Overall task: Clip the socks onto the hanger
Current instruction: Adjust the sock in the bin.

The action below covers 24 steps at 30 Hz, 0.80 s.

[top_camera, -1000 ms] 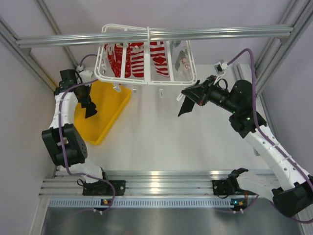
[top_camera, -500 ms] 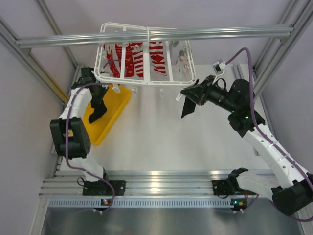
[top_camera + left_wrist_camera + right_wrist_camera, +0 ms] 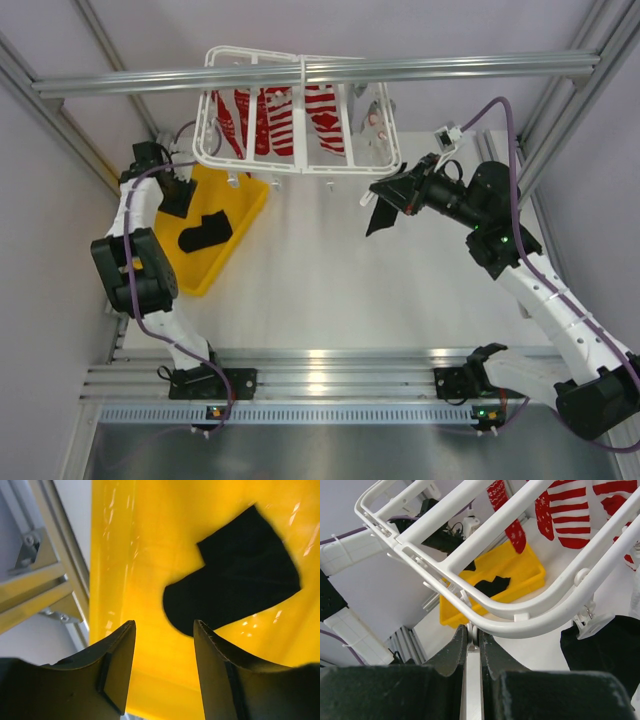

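**Step in hand:** pick-up of a sock for clipping, judged not yet begun.

**Sock** (image 3: pixel 240 575): plain black, limp, laid flat and bent in an L. It is found loose in the yellow tray (image 3: pixel 243 205) at the left of the worktop (image 3: pixel 330 280), touched by nothing.

**Left gripper** (image 3: pixel 164 625): held above the tray near its far end, with the jaws released and nothing between them. The sock is seen just ahead of the fingertips.

**Hanger** (image 3: pixel 301 120): white rack hung from the overhead rail, with red-and-white socks (image 3: pixel 322 120) carried on it.

**Right gripper** (image 3: pixel 378 190): raised to the hanger's near right corner. The jaws are clenched, apparently on a small white clip (image 3: pixel 472 630) under the rim.

**Second sock** (image 3: pixel 600 650): black, seen dangling just beside that corner. It appears to be hung from another clip, though the hold cannot be made out for certain.

**Next move:** the left gripper is to be lowered and closed on one end of the tray sock. Enough cloth should be left free to be fed into a clip.
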### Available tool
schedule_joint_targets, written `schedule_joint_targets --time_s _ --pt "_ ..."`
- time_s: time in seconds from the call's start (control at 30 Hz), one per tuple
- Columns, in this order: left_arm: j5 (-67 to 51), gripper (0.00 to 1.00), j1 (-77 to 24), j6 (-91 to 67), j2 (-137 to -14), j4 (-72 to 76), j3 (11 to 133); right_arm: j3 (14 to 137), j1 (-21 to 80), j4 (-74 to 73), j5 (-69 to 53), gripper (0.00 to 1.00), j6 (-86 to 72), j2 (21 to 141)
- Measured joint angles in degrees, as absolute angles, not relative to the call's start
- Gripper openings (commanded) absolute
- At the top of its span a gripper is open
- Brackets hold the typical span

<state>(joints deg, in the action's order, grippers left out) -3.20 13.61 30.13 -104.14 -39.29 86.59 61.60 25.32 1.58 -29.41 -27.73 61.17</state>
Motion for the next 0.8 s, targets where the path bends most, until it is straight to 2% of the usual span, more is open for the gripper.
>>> schedule_joint_targets --time_s 0.13,0.5,0.6,0.63,0.7,0.8 --pt "-4.82 0.55 16.29 34.37 -104.12 -40.73 84.88 61.60 25.32 1.63 -29.63 0.00 -28.05 61.17" --pt "-7.35 0.55 15.42 39.42 -111.66 -40.07 81.41 61.60 25.32 1.63 -29.65 0.00 -28.08 61.14" --pt "-6.59 0.51 15.42 39.79 -112.90 -38.68 80.23 61.60 25.32 1.63 -29.65 0.00 -28.10 61.14" --pt "-6.39 0.47 15.42 39.94 -112.75 -38.04 80.07 61.60 25.32 1.63 -29.67 0.00 -28.10 61.14" --pt "-5.93 0.23 15.42 40.12 -112.75 -36.93 79.66 61.63 25.32 1.61 -29.67 0.00 -28.08 61.14" --pt "-5.76 0.00 15.49 40.21 -112.12 -35.92 78.56 61.65 25.32 1.45 -29.65 0.00 -28.08 61.17"
